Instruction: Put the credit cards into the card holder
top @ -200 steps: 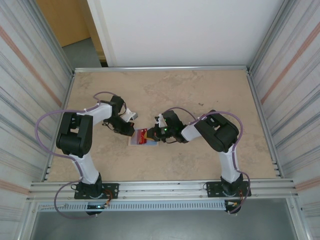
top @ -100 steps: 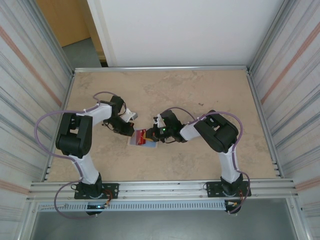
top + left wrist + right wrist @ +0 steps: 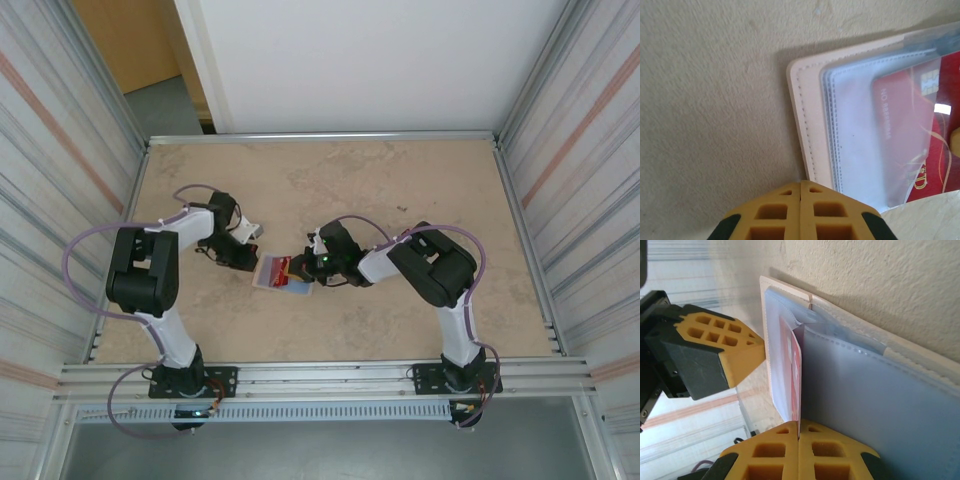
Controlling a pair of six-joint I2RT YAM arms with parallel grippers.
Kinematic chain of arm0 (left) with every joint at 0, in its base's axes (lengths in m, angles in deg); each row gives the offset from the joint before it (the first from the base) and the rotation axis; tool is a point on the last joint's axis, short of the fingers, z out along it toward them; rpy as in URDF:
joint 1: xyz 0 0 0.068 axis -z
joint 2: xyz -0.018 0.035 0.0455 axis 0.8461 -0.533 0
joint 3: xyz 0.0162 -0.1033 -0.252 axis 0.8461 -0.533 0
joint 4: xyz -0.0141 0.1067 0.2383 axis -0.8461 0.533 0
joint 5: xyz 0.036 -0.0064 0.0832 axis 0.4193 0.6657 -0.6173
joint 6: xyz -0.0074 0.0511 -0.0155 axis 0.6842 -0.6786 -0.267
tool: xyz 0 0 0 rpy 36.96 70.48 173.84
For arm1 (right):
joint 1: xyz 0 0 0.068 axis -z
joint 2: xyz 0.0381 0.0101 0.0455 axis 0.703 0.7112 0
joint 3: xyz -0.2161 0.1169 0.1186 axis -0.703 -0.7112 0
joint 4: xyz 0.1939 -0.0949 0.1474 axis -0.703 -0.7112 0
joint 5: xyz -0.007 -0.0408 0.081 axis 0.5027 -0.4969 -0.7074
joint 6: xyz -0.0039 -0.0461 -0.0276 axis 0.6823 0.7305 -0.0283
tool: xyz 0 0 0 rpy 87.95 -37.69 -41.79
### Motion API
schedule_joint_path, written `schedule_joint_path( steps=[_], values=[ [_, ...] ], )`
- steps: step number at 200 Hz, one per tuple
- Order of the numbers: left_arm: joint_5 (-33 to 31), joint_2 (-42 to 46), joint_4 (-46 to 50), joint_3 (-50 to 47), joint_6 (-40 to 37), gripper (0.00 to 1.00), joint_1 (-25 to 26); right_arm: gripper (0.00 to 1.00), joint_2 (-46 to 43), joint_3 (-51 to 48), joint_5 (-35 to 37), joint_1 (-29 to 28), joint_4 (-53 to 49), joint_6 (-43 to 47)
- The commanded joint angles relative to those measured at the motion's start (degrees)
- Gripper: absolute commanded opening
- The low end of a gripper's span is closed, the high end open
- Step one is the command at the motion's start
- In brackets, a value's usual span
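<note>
The card holder lies open on the table between my two arms, its beige cover and pale lavender pockets showing. A red credit card sits partly inside a translucent pocket, its chip visible through the plastic. My right gripper is shut on the edge of that credit card, which stands on edge in the pocket mouth. My left gripper is shut with nothing between its fingers, its tips at the holder's left edge. From above, the left gripper and right gripper flank the holder.
The beige tabletop is framed by an aluminium rail at the back and ribbed metal walls on both sides. The right arm's elbow bulks to the right of the holder.
The holder and both grippers have shifted slightly left. The left arm has drawn back toward the left wall, and the right gripper has barely moved with the card.
</note>
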Motion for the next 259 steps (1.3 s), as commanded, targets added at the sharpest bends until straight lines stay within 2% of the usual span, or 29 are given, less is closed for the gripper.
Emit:
schedule_joint_path(
  steps=[1, 44, 103, 149, 210, 259],
  values=[
    [-0.35, 0.21, 0.04, -0.68, -0.47, 0.0, 0.56, 0.0, 0.72, 0.14, 2.91, -0.85, -1.56, -1.57],
    [-1.35, -0.94, 0.46, -0.44, -0.54, 0.0, 3.07, 0.0, -0.35, 0.18, 2.53, -0.55, -4.44, 0.8],
    [2.34, -0.93, 1.94, -0.74, 1.42, 0.0, 5.69, 0.0, -2.81, -0.84, 4.04, -0.19, -7.76, 1.77],
    [2.58, -0.02, 1.61, -1.28, 1.73, 0.0, 6.34, 0.14, -3.59, -0.76, 4.79, -0.91, -12.86, 4.92],
    [3.12, -0.25, 1.6, -0.79, 1.71, 0.0, 6.3, 0.23, -7.63, 4.44, 7.35, -0.7, -30.62, 14.69],
    [3.15, -0.48, 1.6, -0.38, 1.73, 0.0, 6.31, 0.27, -6.06, 11.37, 10.69, -1.96, -42.29, 19.82]
  ],
)
